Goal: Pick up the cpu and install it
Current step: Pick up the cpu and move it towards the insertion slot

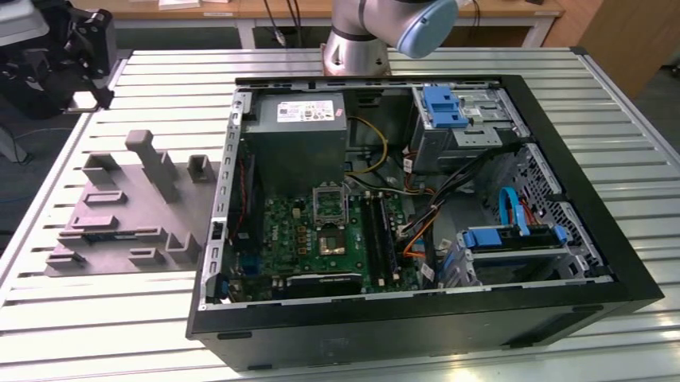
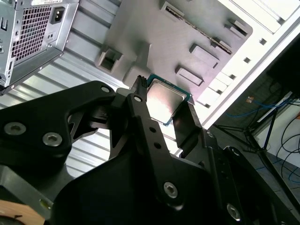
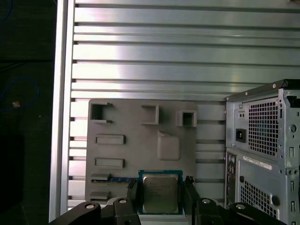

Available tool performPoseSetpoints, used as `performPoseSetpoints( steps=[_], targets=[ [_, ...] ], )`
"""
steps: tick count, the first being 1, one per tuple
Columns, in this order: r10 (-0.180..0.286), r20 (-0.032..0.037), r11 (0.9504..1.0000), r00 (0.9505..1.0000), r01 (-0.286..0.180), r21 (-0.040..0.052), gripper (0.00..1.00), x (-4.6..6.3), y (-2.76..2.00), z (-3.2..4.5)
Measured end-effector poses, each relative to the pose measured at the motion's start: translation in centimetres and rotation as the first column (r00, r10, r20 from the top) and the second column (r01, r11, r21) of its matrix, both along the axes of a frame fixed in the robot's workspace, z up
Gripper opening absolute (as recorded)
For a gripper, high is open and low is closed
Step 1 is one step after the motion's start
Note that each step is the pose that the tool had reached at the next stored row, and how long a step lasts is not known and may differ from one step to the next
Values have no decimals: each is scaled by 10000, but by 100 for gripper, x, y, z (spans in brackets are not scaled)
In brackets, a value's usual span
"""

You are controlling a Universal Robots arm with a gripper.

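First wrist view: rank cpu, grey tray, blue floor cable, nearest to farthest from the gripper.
1. cpu, held in the gripper.
2. grey tray, on the table beneath it.
3. blue cable, off the table's edge, on the dark floor.

cpu [image 3: 160,193] held between jaws, over grey tray [image 3: 140,117]; computer case [image 3: 262,154] beside tray.

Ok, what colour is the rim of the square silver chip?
Teal-green around the flat square silver-topped cpu, clearest in the first wrist view.
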State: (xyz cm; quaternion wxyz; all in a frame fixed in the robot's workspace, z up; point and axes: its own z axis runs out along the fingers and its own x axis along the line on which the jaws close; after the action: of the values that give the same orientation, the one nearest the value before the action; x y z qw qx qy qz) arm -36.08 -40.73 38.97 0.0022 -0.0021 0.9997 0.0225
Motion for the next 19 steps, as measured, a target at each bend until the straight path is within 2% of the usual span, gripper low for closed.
performPoseSetpoints(
  steps=[19],
  targets=[
    [1, 0, 10000, 10000, -1, 0, 47, 89, 0, 0]
  ],
)
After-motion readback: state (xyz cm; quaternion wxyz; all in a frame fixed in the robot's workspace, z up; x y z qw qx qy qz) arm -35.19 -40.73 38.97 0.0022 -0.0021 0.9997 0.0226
